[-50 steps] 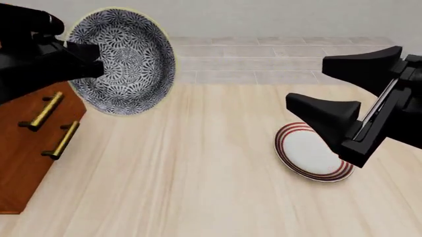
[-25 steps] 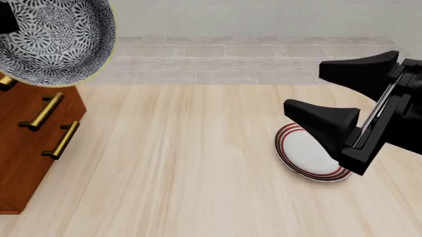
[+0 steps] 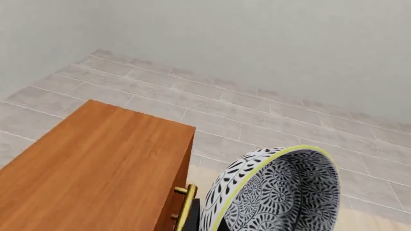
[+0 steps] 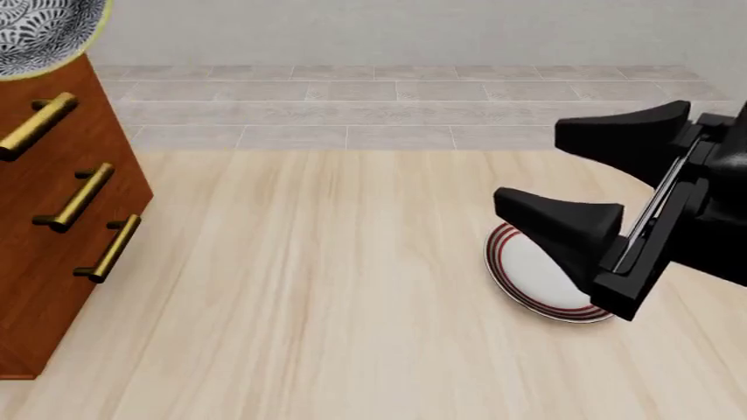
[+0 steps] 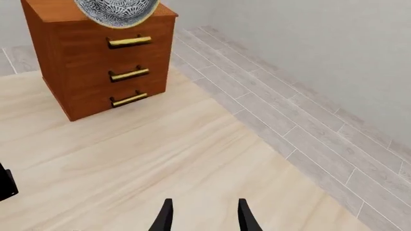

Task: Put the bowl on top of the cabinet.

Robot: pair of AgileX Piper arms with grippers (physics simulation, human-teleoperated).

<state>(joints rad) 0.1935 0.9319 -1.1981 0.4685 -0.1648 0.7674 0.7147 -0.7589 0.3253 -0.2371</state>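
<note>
At the upper left of the front view, the bowl (image 4: 41,35) shows only as a patterned arc above the cabinet (image 4: 59,219), cut off by the frame edge. It sits that high because it has to clear the cabinet's top edge before it can be set down flat. The left pincer shows at the bottom of the left wrist view, closed on the bowl and holding it.

In the left wrist view the bowl (image 3: 276,192) is tilted on edge, its pale rim beside the cabinet's front corner (image 3: 96,168) and above a brass handle (image 3: 186,207). By my reading it is not yet over the bare wooden top.

The right wrist view shows all three handles and the bowl (image 5: 115,10) at the cabinet's (image 5: 96,53) top front edge.

At the right of the front view, the right pincer (image 4: 589,188) hangs wide open and empty over the red-ringed plate (image 4: 543,276) on the tabletop (image 4: 327,289), seemingly parked clear of the work.
</note>
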